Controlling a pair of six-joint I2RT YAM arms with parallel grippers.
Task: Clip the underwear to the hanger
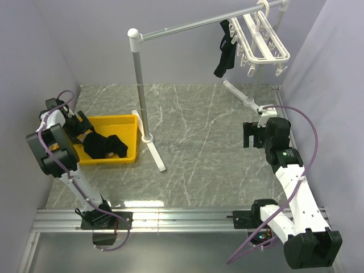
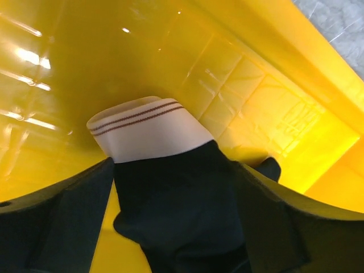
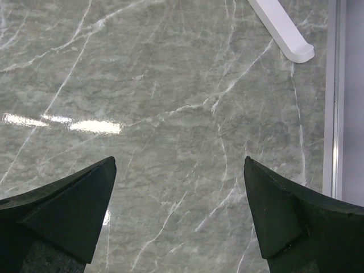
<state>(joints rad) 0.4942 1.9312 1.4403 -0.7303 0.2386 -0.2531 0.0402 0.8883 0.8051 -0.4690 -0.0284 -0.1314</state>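
The underwear [image 1: 102, 146] lies crumpled in a yellow bin [image 1: 126, 121] at the left. The left wrist view shows its pale waistband with brown stripes [image 2: 148, 128] above the black cloth [image 2: 182, 210]. My left gripper [image 1: 78, 127] reaches down into the bin, open, its fingers wide on either side of the black cloth [image 2: 173, 170]. The white hanger [image 1: 264, 40] hangs from the rail at the back right. My right gripper [image 1: 248, 135] hovers open over the bare marble, nothing between its fingers [image 3: 179, 165].
A grey metal rail stand [image 1: 139, 74] with white feet [image 1: 154, 149] rises beside the bin. A small all-black garment [image 1: 224, 48] dangles from the hanger's left end. The stand's other white foot [image 3: 281, 28] lies ahead of the right gripper, near the table's metal edge [image 3: 333, 114].
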